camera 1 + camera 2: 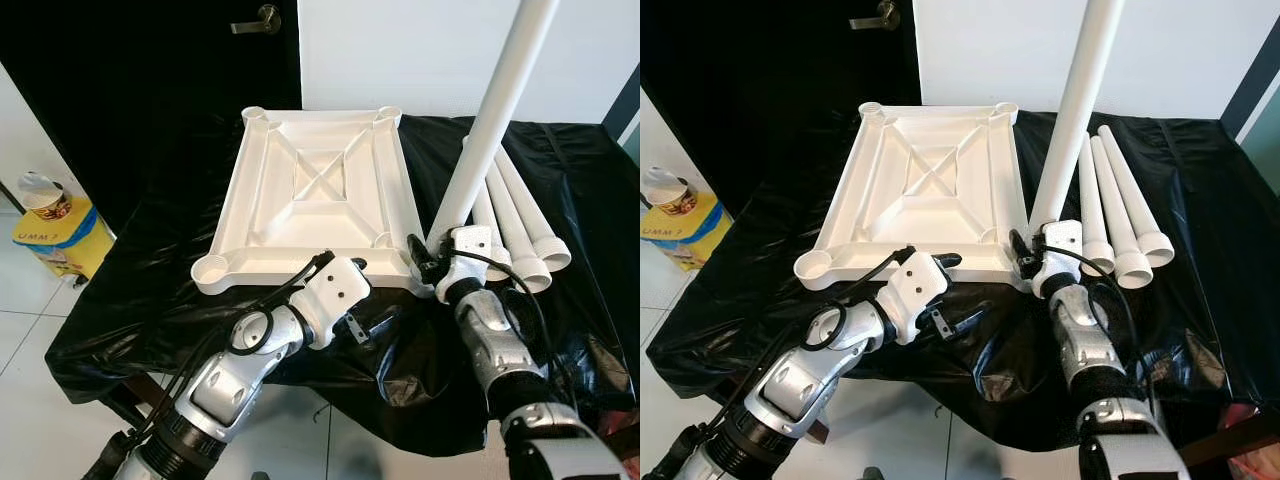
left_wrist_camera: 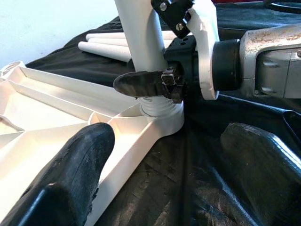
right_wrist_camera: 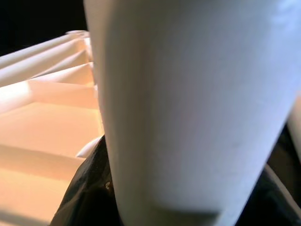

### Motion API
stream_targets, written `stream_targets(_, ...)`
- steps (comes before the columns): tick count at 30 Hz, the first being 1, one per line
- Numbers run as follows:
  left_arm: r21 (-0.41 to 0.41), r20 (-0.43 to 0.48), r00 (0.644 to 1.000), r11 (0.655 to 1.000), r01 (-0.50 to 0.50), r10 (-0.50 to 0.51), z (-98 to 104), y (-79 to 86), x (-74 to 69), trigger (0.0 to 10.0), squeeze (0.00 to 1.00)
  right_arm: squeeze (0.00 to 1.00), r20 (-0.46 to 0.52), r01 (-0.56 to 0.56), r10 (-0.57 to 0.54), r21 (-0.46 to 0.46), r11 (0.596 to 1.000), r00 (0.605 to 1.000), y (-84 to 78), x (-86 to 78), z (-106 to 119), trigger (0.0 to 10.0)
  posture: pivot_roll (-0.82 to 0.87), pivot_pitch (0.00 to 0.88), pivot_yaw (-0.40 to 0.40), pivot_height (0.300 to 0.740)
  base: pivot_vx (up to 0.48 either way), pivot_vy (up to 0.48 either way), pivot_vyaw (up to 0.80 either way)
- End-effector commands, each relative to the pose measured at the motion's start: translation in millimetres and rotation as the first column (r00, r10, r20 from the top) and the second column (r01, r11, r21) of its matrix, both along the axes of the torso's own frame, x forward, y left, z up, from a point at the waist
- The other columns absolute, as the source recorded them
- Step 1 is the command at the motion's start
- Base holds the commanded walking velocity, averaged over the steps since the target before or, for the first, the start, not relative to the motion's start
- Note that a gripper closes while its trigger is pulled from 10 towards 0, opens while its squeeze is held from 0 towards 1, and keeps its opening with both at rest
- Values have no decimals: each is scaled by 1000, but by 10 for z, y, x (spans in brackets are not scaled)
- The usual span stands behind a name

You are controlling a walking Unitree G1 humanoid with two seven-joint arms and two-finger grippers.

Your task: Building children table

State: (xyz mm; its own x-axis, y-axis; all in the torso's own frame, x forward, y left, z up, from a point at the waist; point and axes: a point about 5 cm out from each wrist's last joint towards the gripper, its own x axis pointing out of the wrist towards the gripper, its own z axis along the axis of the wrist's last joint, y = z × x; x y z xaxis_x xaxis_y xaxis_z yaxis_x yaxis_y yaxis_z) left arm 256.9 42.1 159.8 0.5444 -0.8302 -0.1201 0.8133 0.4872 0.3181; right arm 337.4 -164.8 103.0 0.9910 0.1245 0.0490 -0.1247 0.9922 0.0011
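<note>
Right hand [image 1: 432, 258] grips the first leg [image 1: 492, 120], standing in the near right corner socket of my upturned tabletop [image 1: 318, 195]. Left hand [image 1: 345, 290] waits open beside it. Three legs [image 1: 520, 225] lie unfitted on the desk [image 1: 150, 260].

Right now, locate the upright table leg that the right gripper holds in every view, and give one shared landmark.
Left eye view: upright table leg rises right of centre, from the tabletop's near right corner out past the top edge.
Right eye view: same leg, just right of centre.
Left wrist view: its lower end stands in the corner socket, right gripper clamped on it.
Right wrist view: leg close up.
Shared landmark: white tabletop.
</note>
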Motion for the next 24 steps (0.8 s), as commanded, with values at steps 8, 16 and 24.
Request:
stream_targets(8,33,-27,998,997,65,-64,-47,-20,-30,10000,0,0,-140,247,-241,30,968,960,11,-244,-327,10000,-11,21,-12,740,0,0,0)
stream_targets(16,40,-20,995,995,96,-96,-29,-74,-5,10000,0,0,-120,408,-401,35,912,908,-4,-394,-283,10000,-35,11,14,740,0,0,0)
stream_targets(24,44,-21,990,989,142,-141,-23,-115,9,10000,0,0,-49,446,-446,-27,895,893,-56,-509,-186,10000,-89,29,63,740,0,0,0)
